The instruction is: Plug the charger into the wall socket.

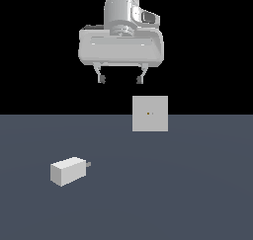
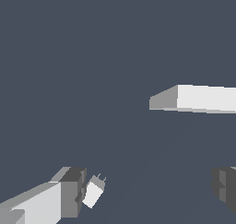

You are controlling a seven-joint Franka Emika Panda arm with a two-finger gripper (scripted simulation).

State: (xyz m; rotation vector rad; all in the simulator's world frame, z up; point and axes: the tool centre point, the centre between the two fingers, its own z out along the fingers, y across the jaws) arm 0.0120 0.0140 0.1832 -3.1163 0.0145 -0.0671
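The charger [image 1: 69,171] is a small off-white block with short grey prongs. It lies on the dark floor at the exterior view's left, prongs toward that view's right. The wall socket [image 1: 149,113] is a flat light-grey square plate that stands upright farther back, with tiny orange and grey dots at its centre. My gripper [image 1: 121,79] hangs high above the floor, open and empty, well apart from both. In the wrist view the charger [image 2: 93,192] shows small beside one fingertip [image 2: 69,193]. The socket [image 2: 198,98] shows there as a thick slab seen from above.
The dark blue-grey floor [image 1: 188,184] spreads across the lower half of the exterior view, with black background behind it. Nothing else stands on it.
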